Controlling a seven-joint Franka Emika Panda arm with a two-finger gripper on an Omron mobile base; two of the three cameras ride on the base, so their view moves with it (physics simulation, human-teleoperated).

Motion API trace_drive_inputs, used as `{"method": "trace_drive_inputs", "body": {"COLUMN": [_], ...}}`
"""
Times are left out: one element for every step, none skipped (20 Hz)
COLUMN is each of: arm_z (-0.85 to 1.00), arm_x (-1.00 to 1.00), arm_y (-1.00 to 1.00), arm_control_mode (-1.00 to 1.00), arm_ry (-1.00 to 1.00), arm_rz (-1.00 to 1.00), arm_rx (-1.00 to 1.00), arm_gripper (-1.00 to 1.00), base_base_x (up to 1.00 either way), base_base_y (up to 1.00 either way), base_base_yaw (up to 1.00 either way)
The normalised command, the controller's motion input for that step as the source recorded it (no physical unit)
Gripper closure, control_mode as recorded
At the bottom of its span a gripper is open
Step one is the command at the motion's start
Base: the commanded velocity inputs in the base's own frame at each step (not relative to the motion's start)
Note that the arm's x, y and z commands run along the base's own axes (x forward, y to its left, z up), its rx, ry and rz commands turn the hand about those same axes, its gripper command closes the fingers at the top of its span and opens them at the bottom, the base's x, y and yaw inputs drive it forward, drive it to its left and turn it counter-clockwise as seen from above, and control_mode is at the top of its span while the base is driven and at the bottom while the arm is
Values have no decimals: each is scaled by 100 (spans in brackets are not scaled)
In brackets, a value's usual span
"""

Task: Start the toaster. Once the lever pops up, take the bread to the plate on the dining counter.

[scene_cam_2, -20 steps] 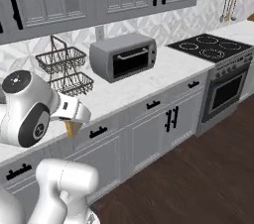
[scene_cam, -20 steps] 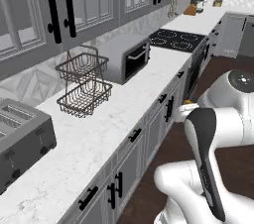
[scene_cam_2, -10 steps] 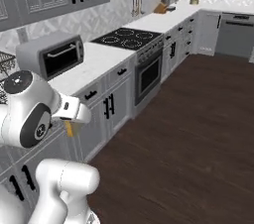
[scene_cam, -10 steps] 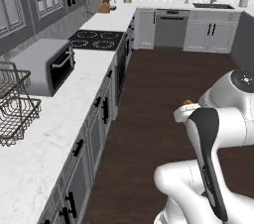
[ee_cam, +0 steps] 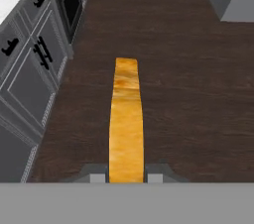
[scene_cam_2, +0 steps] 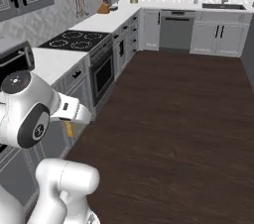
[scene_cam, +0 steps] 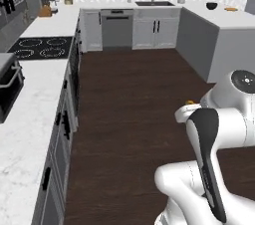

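gripper (ee_cam: 126,178) clamped on bread (ee_cam: 126,119) — edgewise

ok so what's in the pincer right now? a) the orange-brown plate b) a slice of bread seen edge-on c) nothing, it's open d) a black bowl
b: in the hand view the bread rises edge-on from between the two dark fingertips of the pincer, which is shut on it above the dark wood floor.
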Motion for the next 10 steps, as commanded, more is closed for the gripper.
{"method": "trace_drive_inputs", "body": {"arm_z": [0,0,0,0,0,0,0,0,0,0], "arm_x": [0,0,0,0,0,0,0,0,0,0], "arm_y": [0,0,0,0,0,0,0,0,0,0], "arm_control_mode": [100,100,100,100,100,100,100,100,100,100], "arm_ry": [0,0,0,0,0,0,0,0,0,0], "arm_rz": [0,0,0,0,0,0,0,0,0,0], "arm_rx": [0,0,0,0,0,0,0,0,0,0], "arm_gripper": [100,100,100,100,100,100,100,100,100,100], "base_base_x": [63,63,65,74,81,81,80,80,83,87], "base_base_y": [-39,-44,-47,-38,-40,-41,-45,-39,-32,-42], "base_base_yaw": [-2,-2,-2,-5,-8,-9,-15,-25,-28,-28]}}
